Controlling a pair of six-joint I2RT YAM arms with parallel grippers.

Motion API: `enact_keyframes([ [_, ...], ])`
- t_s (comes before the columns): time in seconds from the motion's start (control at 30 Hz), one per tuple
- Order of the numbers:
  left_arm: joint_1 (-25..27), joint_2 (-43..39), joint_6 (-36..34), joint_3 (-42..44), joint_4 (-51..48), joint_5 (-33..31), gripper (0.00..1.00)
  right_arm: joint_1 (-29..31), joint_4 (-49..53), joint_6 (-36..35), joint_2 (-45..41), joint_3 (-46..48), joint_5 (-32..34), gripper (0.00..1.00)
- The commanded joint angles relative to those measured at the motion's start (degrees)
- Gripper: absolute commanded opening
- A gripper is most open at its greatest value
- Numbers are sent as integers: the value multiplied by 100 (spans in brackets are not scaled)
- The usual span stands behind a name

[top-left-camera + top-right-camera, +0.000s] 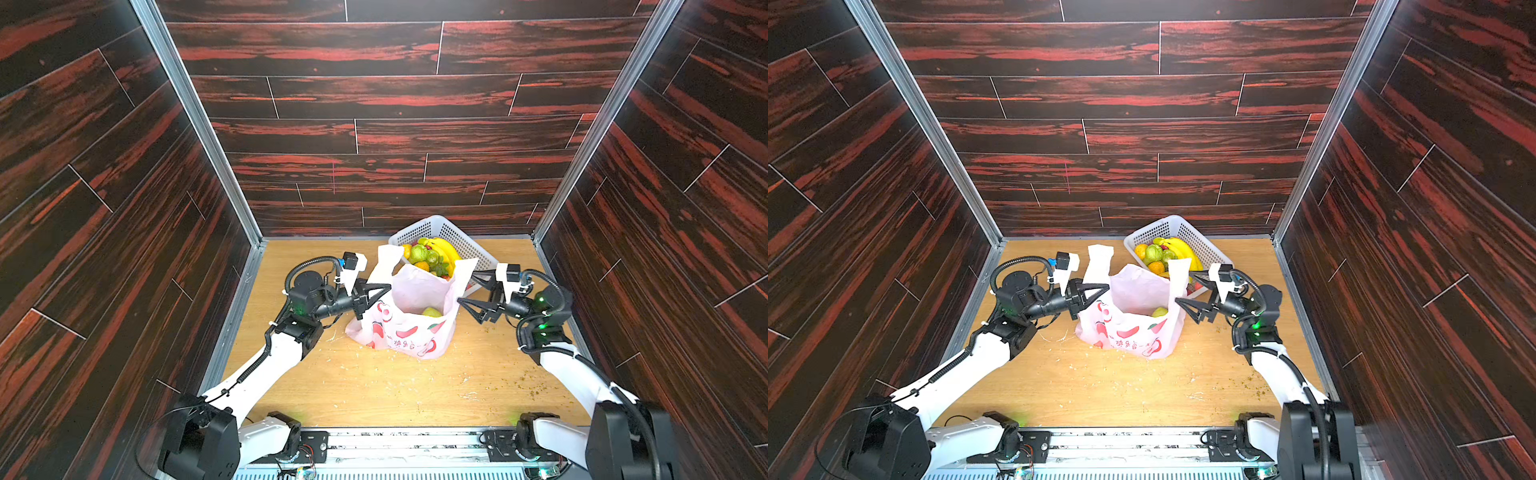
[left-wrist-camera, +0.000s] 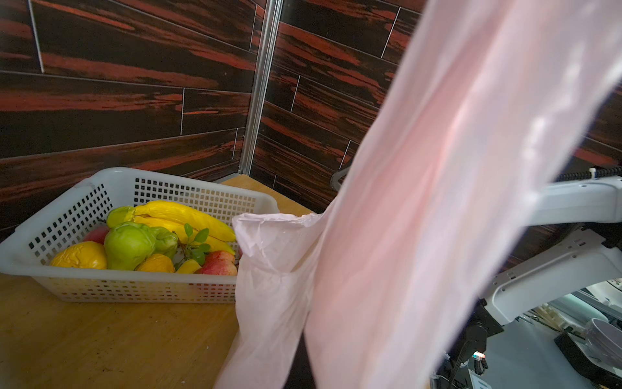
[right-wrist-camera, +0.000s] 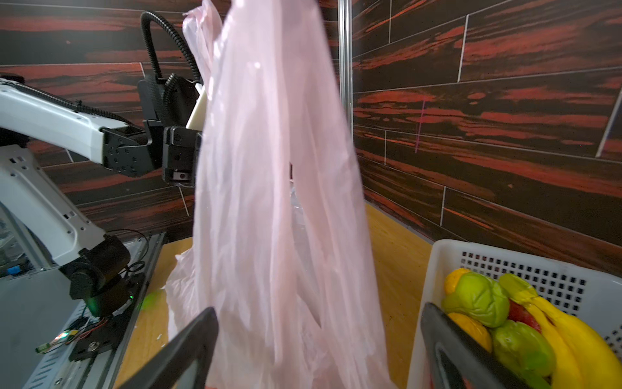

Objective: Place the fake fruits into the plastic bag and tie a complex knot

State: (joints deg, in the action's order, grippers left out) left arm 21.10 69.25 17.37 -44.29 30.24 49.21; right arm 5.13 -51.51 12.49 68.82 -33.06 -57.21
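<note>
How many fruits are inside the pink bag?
1 that I can see: a green fruit lying low inside the open bag. The bag's sides could hide more.

Red Chinese characters (image 1: pixel 405 344) run along the plastic bag (image 1: pixel 409 291), too blurred to read

Surface (image 1: pixel 374 399), pale wood: plastic bag (image 1: pixel 409 332) between left pincer (image 1: pixel 389 286) and right pincer (image 1: pixel 465 286); white basket (image 1: pixel 459 239) beyond right pincer; scattered crumbs (image 1: pixel 536 388).
</note>
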Motion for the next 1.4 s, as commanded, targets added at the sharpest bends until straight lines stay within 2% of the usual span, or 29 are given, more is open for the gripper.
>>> enact_keyframes([
  [0.0,6,-173,-88,-36,-25,18,0,195,-395,122,204,-191,-18,94],
  [0.13,7,-217,-135,-18,-76,-16,0,358,-459,105,300,-183,120,94],
  [0.2,8,-237,-167,-7,-117,-75,0,390,-420,146,337,-223,88,86],
  [0.23,5,-250,-200,-16,-176,-87,0,393,-349,186,370,-284,17,77],
  [0.37,-1,-382,-554,-92,-795,-338,0,417,259,152,436,-558,-218,29],
  [0.47,-1,-532,-1016,-241,-1708,-689,0,413,832,-128,292,-593,-138,3],
  [0.5,-8,-580,-1159,-292,-1990,-791,0,412,1034,-256,246,-620,-100,0],
  [0.67,-10,-818,-1846,-490,-3279,-1229,0,396,2332,-1019,5,-810,296,0],
  [0.87,-9,-1015,-2469,-588,-4248,-1610,0,348,3215,-1536,-93,-1043,544,0],
  [1.1,14,-772,-2929,-778,-4527,-1149,0,485,4245,-2128,30,-1501,605,0],
  [1.37,283,-435,-3602,-1346,-5261,-1299,0,909,4896,-2527,335,-2031,566,0],
])
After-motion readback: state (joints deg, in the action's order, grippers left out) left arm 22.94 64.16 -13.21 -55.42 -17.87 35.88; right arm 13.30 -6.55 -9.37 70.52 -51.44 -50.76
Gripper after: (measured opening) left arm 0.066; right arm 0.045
